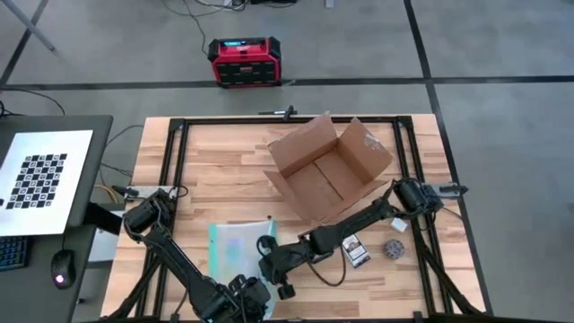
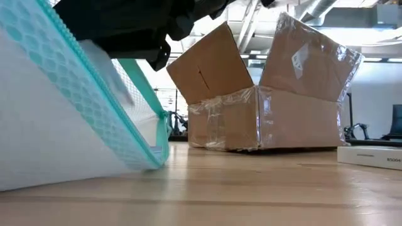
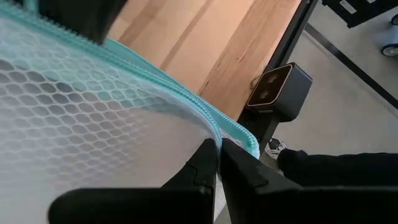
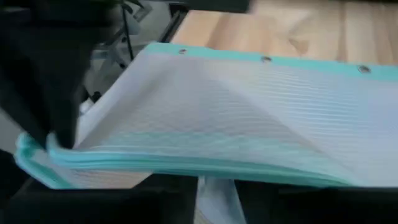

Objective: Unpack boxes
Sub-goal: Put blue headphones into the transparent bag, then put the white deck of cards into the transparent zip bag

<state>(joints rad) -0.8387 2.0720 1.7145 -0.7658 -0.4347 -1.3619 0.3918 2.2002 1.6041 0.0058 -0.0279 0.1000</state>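
High view: box beyond right fingers.

Pouch held up by left gripper, box behind it

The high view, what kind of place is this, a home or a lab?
Probably a robotics lab or workshop: a wooden table in a black frame on a grey taped floor, a checkerboard target beside it, and exposed ceiling ducts in the low view.

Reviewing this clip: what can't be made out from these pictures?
- Inside of the box: low view, its own walls block it.
- Right gripper: right wrist view, the pouch covers its fingertips; whether it grips is unclear.
- Two small items on the table: high view, too small to identify.
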